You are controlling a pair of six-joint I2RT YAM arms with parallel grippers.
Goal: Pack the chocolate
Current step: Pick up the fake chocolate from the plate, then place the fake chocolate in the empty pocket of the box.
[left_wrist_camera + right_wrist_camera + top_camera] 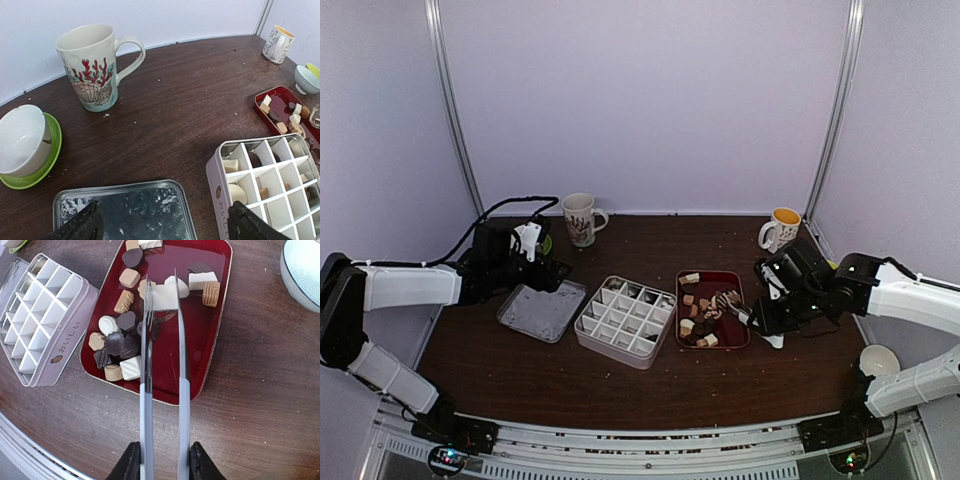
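The right gripper (pixel 164 456) was seen clamped on the handle end of a pair of metal tongs (pixel 182 405), whose two blades were pressed toward each other by that grip. The tongs were reached out over the dark red tray (pixel 200 350), with their tips set on either side of a white piece (pixel 162 297) lying in the far half of the tray. The piece appeared to be touched by both tips, but whether it was pinched firmly or lifted off the tray could not be told. The tool was presumably used because the pieces are too small and too closely crowded to be taken by the fingers directly.

The rest of the chocolate (pixel 126 320) was spread loose in the tray, with dark, tan and white pieces mixed. Most of it was clustered along the left side, next to the divided box (pixel 70 340). That box was placed just left of the tray, so only a short carry would be needed. In the left wrist view a few cells were seen to hold pieces already while most stood empty, so the packing was judged to be at an early stage.

The left gripper (pixel 165 220) was held with its jaws wide apart and nothing between them, above the metal lid (pixel 135 200), which lay left of the box. It was judged to be parked there, clear of the tongs' path, ready for the lid once the cells were filled.
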